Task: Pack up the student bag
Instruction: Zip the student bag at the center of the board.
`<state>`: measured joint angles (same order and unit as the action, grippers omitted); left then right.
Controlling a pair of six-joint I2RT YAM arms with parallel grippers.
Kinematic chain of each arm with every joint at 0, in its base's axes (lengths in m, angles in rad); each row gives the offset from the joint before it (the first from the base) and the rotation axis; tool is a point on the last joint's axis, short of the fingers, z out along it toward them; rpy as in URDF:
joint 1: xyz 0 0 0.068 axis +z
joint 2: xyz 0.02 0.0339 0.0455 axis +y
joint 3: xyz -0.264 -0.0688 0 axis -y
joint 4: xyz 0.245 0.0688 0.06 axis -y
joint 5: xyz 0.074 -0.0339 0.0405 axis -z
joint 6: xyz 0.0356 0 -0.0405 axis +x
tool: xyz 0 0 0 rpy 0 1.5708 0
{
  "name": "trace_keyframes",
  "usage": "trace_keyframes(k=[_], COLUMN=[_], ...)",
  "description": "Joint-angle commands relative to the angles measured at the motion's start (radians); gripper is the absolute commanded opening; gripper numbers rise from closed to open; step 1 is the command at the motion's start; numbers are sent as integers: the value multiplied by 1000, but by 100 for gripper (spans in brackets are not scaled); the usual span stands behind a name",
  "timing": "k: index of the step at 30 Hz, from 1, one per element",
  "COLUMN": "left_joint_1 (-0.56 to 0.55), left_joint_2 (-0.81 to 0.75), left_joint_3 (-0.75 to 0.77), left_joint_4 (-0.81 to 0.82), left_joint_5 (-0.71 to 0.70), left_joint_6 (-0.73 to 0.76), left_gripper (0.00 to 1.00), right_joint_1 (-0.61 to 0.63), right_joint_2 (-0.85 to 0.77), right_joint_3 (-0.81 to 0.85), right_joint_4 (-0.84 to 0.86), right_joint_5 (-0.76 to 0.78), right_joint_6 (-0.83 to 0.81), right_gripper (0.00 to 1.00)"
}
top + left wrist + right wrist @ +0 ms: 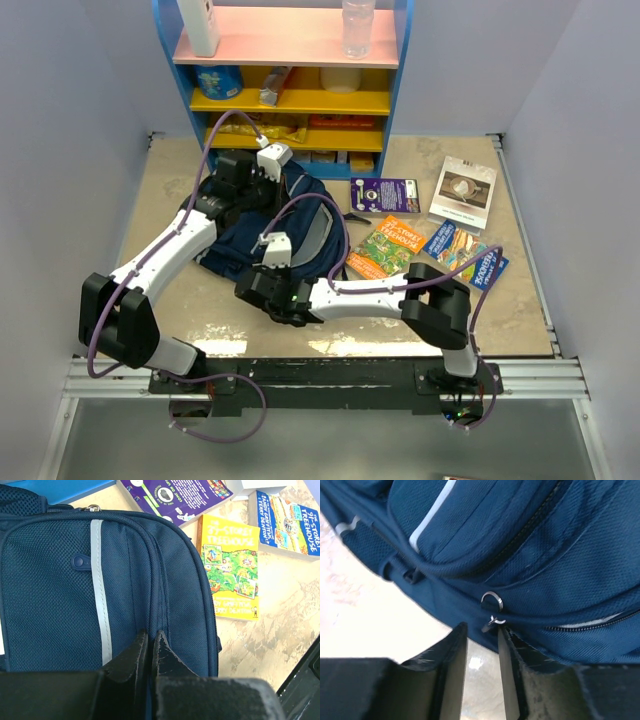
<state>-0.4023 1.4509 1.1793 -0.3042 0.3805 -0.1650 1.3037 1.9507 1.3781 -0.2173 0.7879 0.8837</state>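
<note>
The student bag (300, 228), a navy backpack with a light stripe, lies flat on the table's middle left. My left gripper (258, 188) is over its far end. In the left wrist view the left gripper (151, 636) is shut, pinching a fold of the bag's fabric (125, 570) beside the stripe. My right gripper (264, 284) is at the bag's near edge. In the right wrist view the right gripper (481, 629) is open by a narrow gap, with bare table showing between the fingers. A small metal zip pull (493, 621) hangs right at the right fingertip, touching or nearly touching it.
Four books lie to the right of the bag: a purple one (385, 193), a white one (463, 190), a yellow-green Treehouse book (385, 247) and a blue one (465, 255). A blue shelf unit (290, 100) with bottles and snacks stands at the back.
</note>
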Motion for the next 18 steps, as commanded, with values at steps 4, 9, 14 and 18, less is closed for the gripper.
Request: trace_keyframes(k=[4,9,14,18], left_joint_1=[-23,-23,-23,-23], left_joint_2=[-63,-75,-75,-64], left_joint_3=[40,26,20,10], left_joint_4=[139,145,142,125], left_joint_5=[44,47,41,18], left_joint_6=[-15,-11,15,73], left_gripper=[0,0,0,0], right_joint_1=[-6,-6,-4,20], right_joint_2=[36,27,-25,-88], right_joint_3=[85,69,24,-36], right_joint_4=[-51,-83,-106,-76], right_joint_5=[134,172,195,192], right_joint_6=[46,54,57,-2], right_gripper=[25,15,0,0])
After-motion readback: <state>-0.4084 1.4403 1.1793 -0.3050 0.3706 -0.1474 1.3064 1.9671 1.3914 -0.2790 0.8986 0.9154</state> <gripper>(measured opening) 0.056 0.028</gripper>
